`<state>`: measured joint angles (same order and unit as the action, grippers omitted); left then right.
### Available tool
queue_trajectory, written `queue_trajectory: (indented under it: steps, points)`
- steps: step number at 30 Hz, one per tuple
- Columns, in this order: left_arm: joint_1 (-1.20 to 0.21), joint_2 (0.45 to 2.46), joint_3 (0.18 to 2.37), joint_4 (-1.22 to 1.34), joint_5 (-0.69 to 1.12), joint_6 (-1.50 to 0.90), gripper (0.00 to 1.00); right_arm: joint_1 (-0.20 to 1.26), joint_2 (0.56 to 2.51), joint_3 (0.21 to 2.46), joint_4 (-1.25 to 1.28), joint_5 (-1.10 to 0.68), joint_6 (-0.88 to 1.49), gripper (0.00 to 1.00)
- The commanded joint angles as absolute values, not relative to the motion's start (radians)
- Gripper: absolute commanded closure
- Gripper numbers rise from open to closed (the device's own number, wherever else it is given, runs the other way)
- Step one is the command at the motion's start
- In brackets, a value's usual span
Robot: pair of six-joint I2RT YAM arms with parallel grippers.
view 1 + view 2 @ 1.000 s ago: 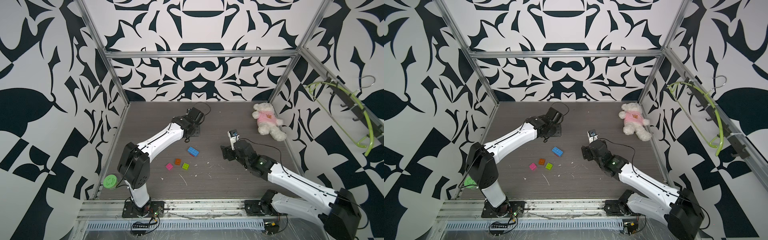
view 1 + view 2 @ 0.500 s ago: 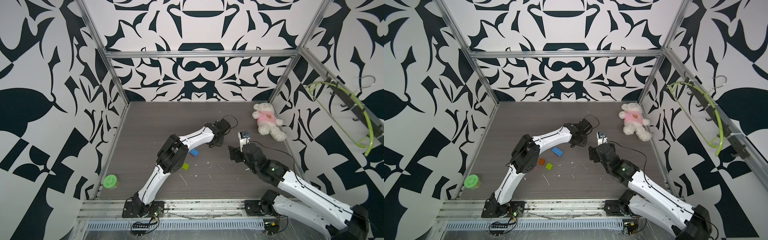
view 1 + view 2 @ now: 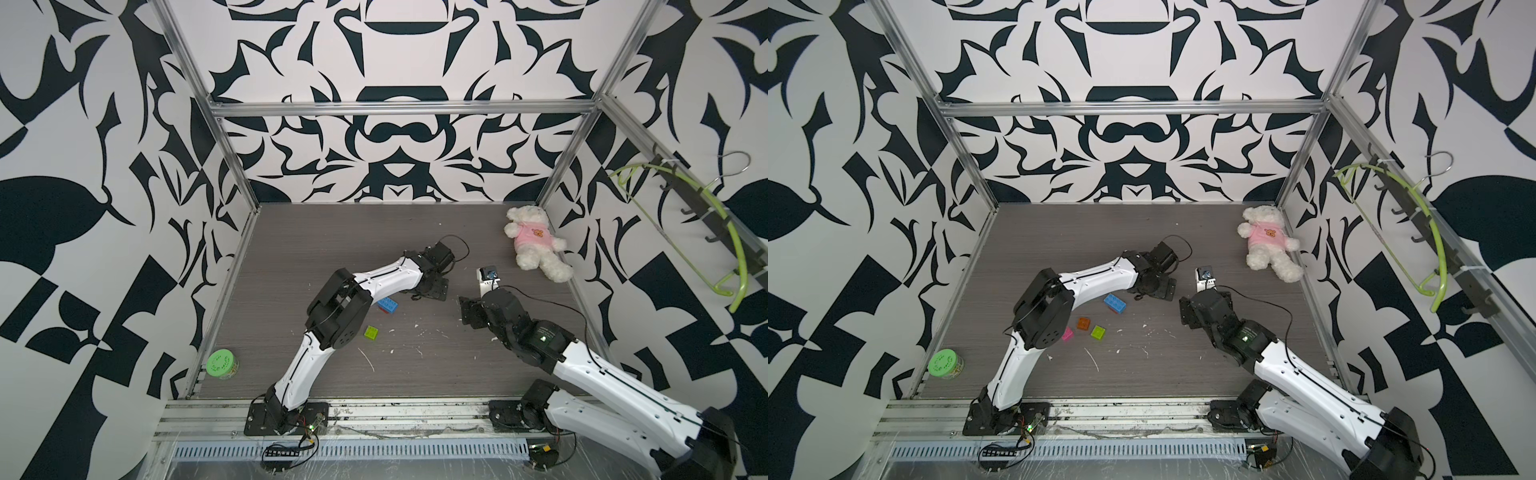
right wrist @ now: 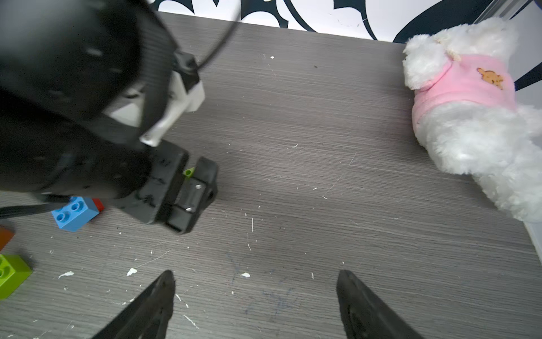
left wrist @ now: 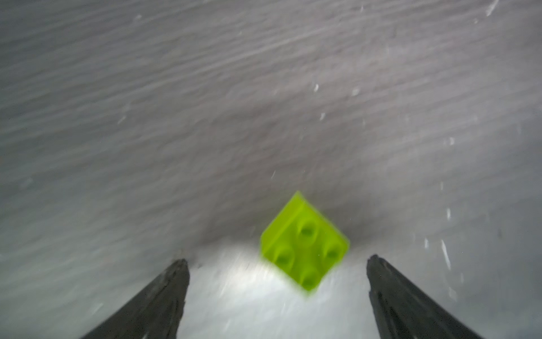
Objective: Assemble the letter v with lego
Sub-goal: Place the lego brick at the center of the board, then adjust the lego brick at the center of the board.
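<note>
Status: left gripper [image 5: 277, 259] is standing spread wide, pinching nothing. One lime green brick [image 5: 305, 243] is sitting between its tips, corner-on to the jaws. That view is blurred, so it's probably resting on the table [image 3: 332, 232]; can't confirm.

Right gripper [image 4: 255, 273] is hovering nearby, spread and empty.

The rest is lying loose and unjoined:
- blue brick [image 3: 1115, 303]
- red brick [image 4: 98, 204], beside the blue one
- orange brick [image 3: 1084, 323]
- second lime brick [image 3: 1098, 331]
- pink brick [image 3: 1066, 333]

I'm reading this as early gathering, no V yet. Next move is drawing the left gripper back, leaving its lime brick on the table.

Table is grey wood-grain, flecked white. Patterned walls [image 3: 395, 137] all round, teddy bear [image 3: 532, 245] in the back corner.
</note>
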<state>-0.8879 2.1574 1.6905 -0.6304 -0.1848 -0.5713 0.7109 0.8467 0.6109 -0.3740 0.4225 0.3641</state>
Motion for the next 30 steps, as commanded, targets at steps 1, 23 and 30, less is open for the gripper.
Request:
queue_trajectory:
  steps: [1, 23, 30]
  points:
    - [-0.826, 1.938, 1.523, -0.511, -0.138, -0.579, 0.0, 0.706, 0.837, 0.62, -0.334, 0.375, 0.377, 0.12]
    - [-0.296, 1.38, 0.671, 0.079, 0.366, -0.689, 0.0, 0.968, 1.808, 1.075, -0.09, 0.363, 0.0, 0.13]
    - [-0.295, 1.479, 0.635, 0.252, 0.471, -0.762, 0.06, 0.917, 1.805, 1.065, -0.08, 0.351, -0.013, 0.15]
